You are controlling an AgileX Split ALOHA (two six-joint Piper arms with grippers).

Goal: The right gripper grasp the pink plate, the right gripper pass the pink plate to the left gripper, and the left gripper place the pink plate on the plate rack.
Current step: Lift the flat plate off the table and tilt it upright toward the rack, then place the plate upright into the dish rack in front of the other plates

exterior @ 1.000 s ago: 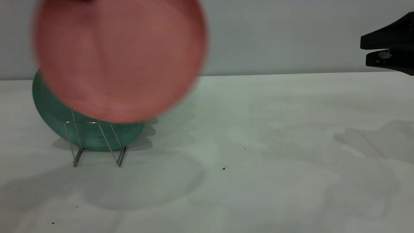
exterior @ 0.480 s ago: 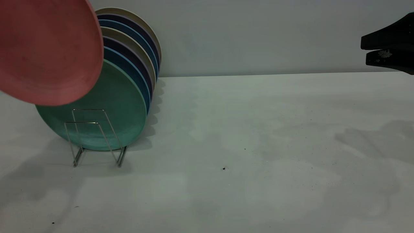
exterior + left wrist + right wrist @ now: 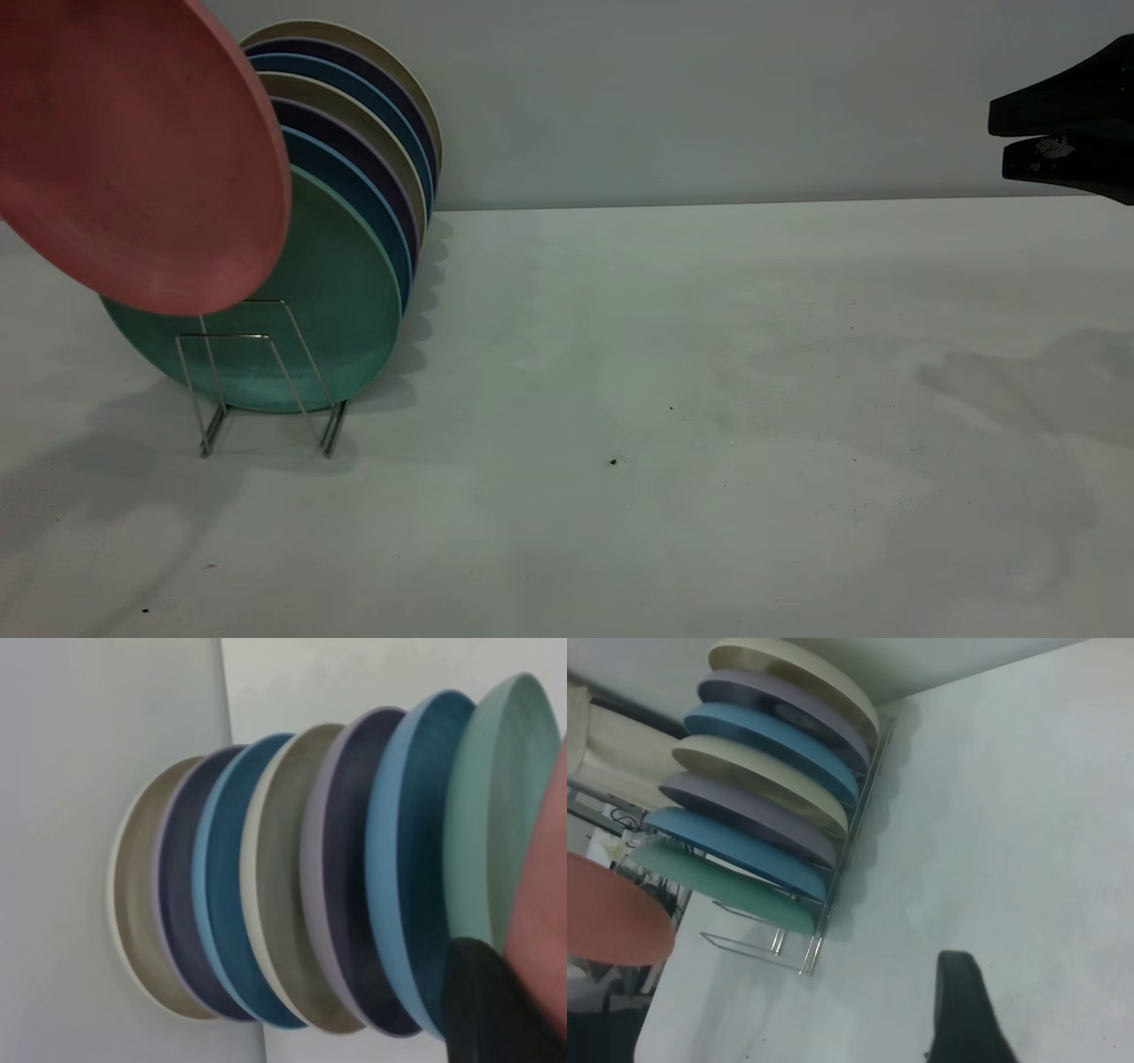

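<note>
**Pink plate held aloft just in front of the loaded rack**

No brand, label or readable writing shows on any plate, on either tool or on the rack.

The pink plate [image 3: 133,151] hangs tilted in the air at the exterior view's left, its lower rim overlapping the green plate [image 3: 337,301] and reaching down to the top of the plate rack's [image 3: 257,381] front wire loops. The left tool [image 3: 496,1010] shows only as a dark shape against the pink rim in the left wrist view; it is clamped on the plate.

Behind the green plate stand more plates [image 3: 372,133] in a row, blue, purple and cream, all on edge and leaning alike. The two front loops of the rack stand unfilled, ahead of the green plate.

The right tool [image 3: 1054,133] is held high at the far right edge, well apart from the rack, its two flat jaws mostly open and nothing between them.

The tabletop [image 3: 709,399] is pale and matte with a few dark specks, and wide bare room lies between the rack and the right tool. A plain light wall stands behind.
</note>
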